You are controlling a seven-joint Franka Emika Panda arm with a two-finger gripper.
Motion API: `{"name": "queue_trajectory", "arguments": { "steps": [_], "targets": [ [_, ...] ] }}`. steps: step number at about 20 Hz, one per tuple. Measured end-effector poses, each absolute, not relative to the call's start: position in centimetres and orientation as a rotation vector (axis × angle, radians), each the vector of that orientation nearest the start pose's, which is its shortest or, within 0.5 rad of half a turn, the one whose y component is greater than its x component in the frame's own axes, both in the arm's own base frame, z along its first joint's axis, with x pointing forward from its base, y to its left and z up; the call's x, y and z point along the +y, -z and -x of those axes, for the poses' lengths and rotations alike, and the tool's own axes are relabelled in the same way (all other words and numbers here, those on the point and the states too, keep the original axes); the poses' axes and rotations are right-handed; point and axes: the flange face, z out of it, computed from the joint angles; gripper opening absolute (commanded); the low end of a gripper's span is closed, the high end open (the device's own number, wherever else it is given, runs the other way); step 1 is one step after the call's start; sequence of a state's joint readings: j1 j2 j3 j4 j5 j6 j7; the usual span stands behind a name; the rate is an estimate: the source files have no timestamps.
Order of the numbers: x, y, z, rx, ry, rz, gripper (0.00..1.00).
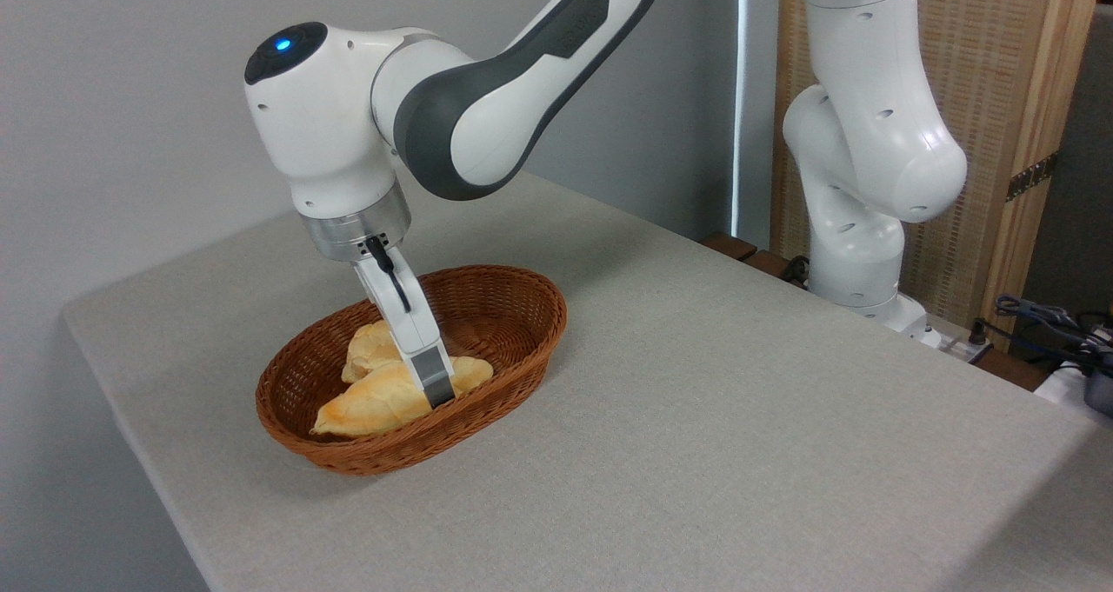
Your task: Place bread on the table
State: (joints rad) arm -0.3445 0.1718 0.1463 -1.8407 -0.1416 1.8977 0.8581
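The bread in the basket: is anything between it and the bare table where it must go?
Only the wicker basket wall around the bread; the table beyond is bare cloth.

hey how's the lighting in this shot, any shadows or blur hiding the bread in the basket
Camera view: soft, even light, no glare; the bread is sharp, only the pincer finger crosses it. A faint shadow falls on the table at lower right; the basket interior is slightly dim.
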Motion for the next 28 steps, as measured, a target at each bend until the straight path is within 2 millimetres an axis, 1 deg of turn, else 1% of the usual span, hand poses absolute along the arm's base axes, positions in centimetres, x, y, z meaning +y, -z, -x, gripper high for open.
{"name": "queue_trajectory", "arguments": {
  "steps": [1,2,12,17,22,28],
  "targets": [
    [-13.1,-42.6,-57.8,1.579,-0.118,2.871,0.36],
    [-13.2,-42.6,-57.8,1.581,-0.118,2.87,0.35],
    [-13.4,-42.3,-57.8,1.586,-0.125,2.869,0.37],
    [-13.4,-42.6,-57.9,1.586,-0.117,2.867,0.37],
    [-13.5,-43.8,-58.1,1.588,-0.077,2.86,0.36],
    [-13.7,-45.7,-57.7,1.595,-0.026,2.852,0.36]
  ]
}}
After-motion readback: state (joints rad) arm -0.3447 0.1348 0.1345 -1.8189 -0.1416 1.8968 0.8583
